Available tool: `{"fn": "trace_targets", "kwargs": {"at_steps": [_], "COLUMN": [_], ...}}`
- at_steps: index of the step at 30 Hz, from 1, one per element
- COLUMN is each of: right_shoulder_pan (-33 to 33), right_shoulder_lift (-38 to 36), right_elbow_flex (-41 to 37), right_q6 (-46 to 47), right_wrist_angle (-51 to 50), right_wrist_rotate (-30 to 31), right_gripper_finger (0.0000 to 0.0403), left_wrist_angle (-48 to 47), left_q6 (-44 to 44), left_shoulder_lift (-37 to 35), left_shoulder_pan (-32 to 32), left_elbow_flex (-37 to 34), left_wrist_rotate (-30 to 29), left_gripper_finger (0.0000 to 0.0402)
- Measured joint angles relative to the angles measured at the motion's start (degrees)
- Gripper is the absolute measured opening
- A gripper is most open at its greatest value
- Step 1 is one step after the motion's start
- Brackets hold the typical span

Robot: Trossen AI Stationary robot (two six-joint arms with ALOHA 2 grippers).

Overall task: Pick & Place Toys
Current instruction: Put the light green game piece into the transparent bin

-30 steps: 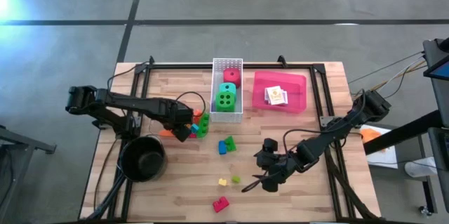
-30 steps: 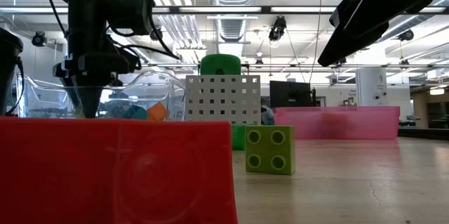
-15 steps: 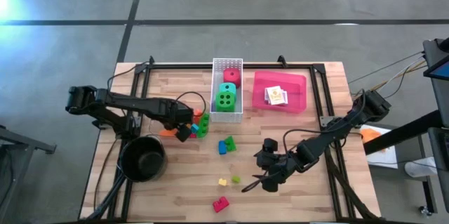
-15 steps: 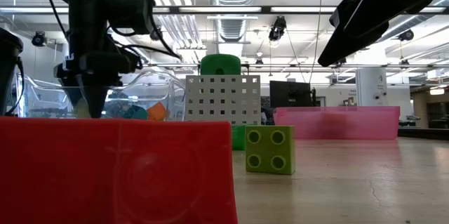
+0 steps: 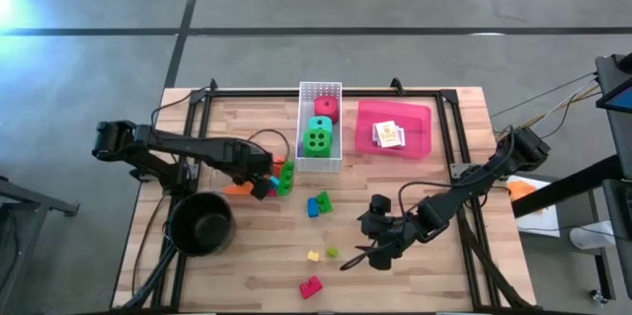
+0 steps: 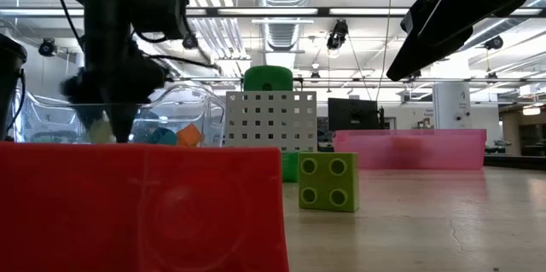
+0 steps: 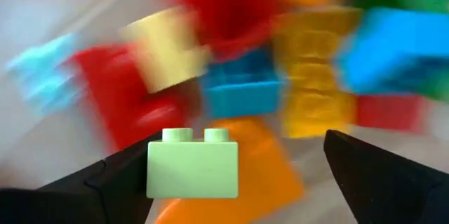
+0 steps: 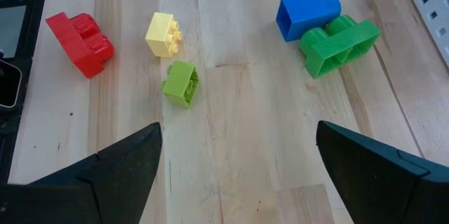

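A: The left gripper [image 5: 265, 186] hangs over the heap of bricks [image 5: 276, 179] just left of the white basket [image 5: 320, 163]. In its wrist view the fingers [image 7: 112, 178] stand wide apart, and a pale green brick [image 7: 192, 171] sits between them, up against the left one and clear of the right. Under it lie red, blue, yellow and orange bricks, all blurred.

B: So nothing is held?

A: Nothing that I can see. I judge this to be the moment of letting go or of lining up for a grasp; which one I cannot tell.

B: And farther right?

A: The basket holds a green die [image 5: 317, 137] and a red one [image 5: 326, 110]; the pink tray [image 5: 420, 142] holds a card pack [image 5: 389, 135]. The right gripper [image 5: 367, 256] waits near the front, its fingers [image 8: 112, 164] spread wide and empty, looking at a red brick [image 8: 78, 34], a yellow one [image 8: 163, 34], a lime one [image 8: 182, 83] and a blue-and-green pair [image 8: 326, 31].

B: Next move?

A: Probably either arm must come down over one brick and close squarely on it.
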Motion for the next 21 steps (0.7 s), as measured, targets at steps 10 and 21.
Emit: {"fn": "trace_targets", "kwargs": {"at_steps": [10,21], "right_shoulder_pan": [0.0,0.0], "right_shoulder_lift": [0.0,0.0], "right_elbow_flex": [0.0,-0.01], "right_q6": [0.0,0.0], "right_wrist_angle": [0.04,0.13], "right_wrist_rotate": [0.0,0.0], "right_gripper_finger": [0.0371,0.0371], "left_wrist_angle": [-0.78,0.75], "left_q6": [-3.68,-1.34], "left_shoulder_lift": [-0.35,-0.48], "left_shoulder_pan": [0.05,-0.44], "left_elbow_flex": [0.46,1.97], "left_wrist_rotate": [0.27,-0.82], "left_gripper_finger": [0.0385,0.0385]}}
